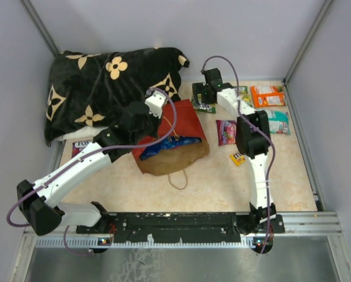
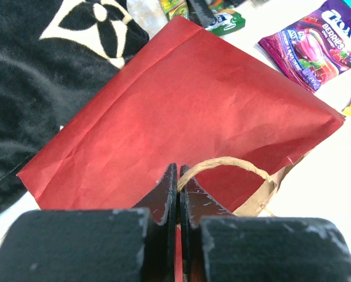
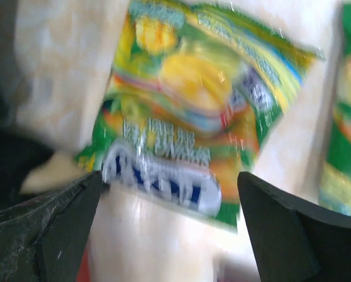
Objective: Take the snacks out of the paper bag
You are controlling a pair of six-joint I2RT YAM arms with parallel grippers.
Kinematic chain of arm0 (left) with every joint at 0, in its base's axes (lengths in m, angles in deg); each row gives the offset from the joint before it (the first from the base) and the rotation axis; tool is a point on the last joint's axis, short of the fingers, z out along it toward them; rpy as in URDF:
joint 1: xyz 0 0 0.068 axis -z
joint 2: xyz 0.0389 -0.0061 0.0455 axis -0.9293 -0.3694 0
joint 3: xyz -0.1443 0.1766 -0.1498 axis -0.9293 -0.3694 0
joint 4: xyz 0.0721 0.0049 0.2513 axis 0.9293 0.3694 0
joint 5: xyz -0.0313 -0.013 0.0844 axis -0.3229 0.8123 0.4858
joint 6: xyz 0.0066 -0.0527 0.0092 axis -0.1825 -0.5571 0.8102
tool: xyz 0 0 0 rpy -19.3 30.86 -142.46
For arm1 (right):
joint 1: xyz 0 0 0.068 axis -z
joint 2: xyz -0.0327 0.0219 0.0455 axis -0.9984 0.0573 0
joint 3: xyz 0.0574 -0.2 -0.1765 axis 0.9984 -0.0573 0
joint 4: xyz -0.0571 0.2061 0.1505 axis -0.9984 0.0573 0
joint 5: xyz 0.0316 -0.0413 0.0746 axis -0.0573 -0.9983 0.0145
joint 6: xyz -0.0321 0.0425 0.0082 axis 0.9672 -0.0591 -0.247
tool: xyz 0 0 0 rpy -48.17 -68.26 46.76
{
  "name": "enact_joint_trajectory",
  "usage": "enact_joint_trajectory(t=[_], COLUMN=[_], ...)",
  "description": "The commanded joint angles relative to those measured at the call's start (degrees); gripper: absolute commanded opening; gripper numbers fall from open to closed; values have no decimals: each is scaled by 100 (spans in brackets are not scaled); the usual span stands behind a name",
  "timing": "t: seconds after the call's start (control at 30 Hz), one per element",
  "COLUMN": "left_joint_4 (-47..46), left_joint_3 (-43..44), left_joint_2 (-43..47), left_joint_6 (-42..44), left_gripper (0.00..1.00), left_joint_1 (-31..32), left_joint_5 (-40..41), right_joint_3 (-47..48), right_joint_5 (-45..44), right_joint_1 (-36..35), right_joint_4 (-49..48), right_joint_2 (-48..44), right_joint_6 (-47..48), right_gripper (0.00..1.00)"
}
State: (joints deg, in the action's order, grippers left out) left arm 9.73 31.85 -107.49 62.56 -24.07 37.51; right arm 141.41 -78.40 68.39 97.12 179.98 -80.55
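Top external view: the red paper bag (image 1: 181,120) lies on the worktop (image 1: 222,182) just in front of the black flower-patterned pillow (image 1: 99,88), its mouth facing the arms, with the blue Doritos bag (image 1: 169,145) showing inside. The left end effector (image 2: 178,173) is clenched on the bag's looped handle (image 2: 222,163). The right end effector (image 3: 169,179) is released, its fingers spread wide just above a green packet (image 3: 193,117) at the far side. A purple packet (image 1: 226,131), a yellow M&M's pack (image 1: 238,158), an orange packet (image 1: 267,96) and a teal packet (image 1: 278,122) lie outside the bag, to its right.
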Motion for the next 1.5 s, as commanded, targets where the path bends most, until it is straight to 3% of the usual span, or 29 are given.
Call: enact_joint_trajectory(t=[0.0, 0.23, 0.43, 0.53, 0.67, 0.77, 0.97, 1.13, 1.33, 1.47], left_joint_4=[-25, -48, -67, -63, -50, -71, -68, -64, -44, -41], left_joint_3=[17, 7, -8, 8, 16, -9, -10, -6, 3, 11], left_joint_2=[107, 48, -18, -42, -49, -21, -97, -97, -83, -50], left_joint_6=[-58, -160, -185, -195, -178, -156, -135, -129, -133, -139], left_gripper=[0, 0, 0, 0, 0, 0, 0, 0, 0, 0], left_joint_1=[-23, -22, -22, -22, -22, -22, -22, -26, -22, -22], left_joint_5=[69, 126, 216, 186, 188, 239, 239, 225, 158, 153], right_joint_3=[-1861, -6226, -9173, -9903, -9943, -10410, -10895, -10957, -10534, -10536], right_joint_5=[24, -75, -1492, -1890, -2905, -2796, -2207, -2600, -2560, -2835], right_joint_1=[35, -40, -1214, -2203, -3837, -4169, -4319, -4315, -3977, -3839], right_joint_4=[-1877, -4390, -5183, -5631, -5513, -6558, -9458, -11691, -12695, -12605], right_joint_2=[-2696, -6638, -9286, -9818, -9311, -8618, -6453, -4157, -2254, -1933], right_joint_6=[-753, -2971, -4311, -4399, -4487, -5264, -6623, -7987, -9327, -9670], right_gripper=[99, 99, 96, 92, 95, 94, 76, 60, 39, 39])
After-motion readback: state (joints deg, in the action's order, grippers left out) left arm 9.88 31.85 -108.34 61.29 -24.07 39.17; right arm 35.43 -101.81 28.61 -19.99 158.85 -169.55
